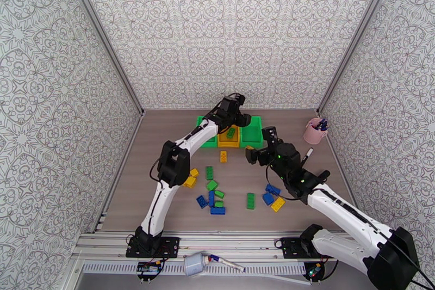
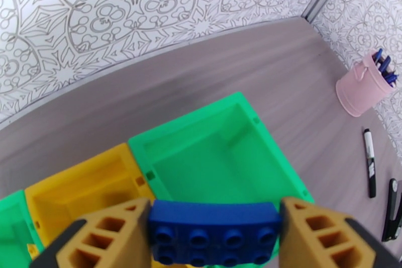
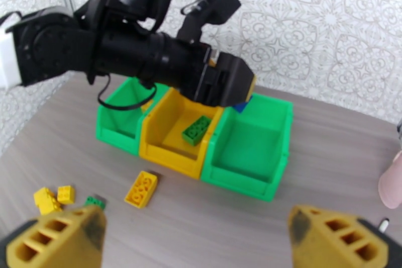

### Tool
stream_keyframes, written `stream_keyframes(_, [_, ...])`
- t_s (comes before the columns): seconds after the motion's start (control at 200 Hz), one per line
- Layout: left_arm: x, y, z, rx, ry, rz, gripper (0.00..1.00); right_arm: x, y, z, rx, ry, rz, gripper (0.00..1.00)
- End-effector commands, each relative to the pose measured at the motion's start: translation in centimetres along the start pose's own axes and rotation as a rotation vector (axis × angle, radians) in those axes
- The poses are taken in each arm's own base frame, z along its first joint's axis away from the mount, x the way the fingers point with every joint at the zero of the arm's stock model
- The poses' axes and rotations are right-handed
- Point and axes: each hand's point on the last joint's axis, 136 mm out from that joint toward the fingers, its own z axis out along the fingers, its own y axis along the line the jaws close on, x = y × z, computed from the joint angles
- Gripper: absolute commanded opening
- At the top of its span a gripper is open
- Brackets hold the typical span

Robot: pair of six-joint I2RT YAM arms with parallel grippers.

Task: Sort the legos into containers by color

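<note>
Blue lego (image 2: 213,231) pinched between left fingers (image 2: 110,236), hovering at the edge of the right green bin (image 2: 221,163), close to the yellow bin (image 2: 85,188). Might clip the rim or tumble in with yellow if let go early. Right fingers (image 3: 60,239) spread wide, empty.

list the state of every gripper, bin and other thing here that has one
left gripper, shut on the blue lego
right gripper, open, empty
right green bin, empty
yellow bin, holds one green lego
left green bin, inside partly hidden
pink cup, upright, pens in it
marker pen, lying flat on the table
yellow lego, lying loose before the yellow bin
</note>
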Motion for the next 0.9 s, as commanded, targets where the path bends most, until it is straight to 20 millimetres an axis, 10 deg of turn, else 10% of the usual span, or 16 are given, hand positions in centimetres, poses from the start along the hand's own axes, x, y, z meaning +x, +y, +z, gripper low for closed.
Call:
stream_keyframes(0.0, [-0.8,-0.8,0.5,0.038,-0.01,0.036,0.63,1.2,-1.0,-0.4,0.038,0.026,0.014,1.0])
stream_keyframes(0.895, [-0.8,-2.8,1.8,0.172,-0.028,0.03,0.73,1.7,-2.7,-3.1,0.107,0.015,0.044,1.0])
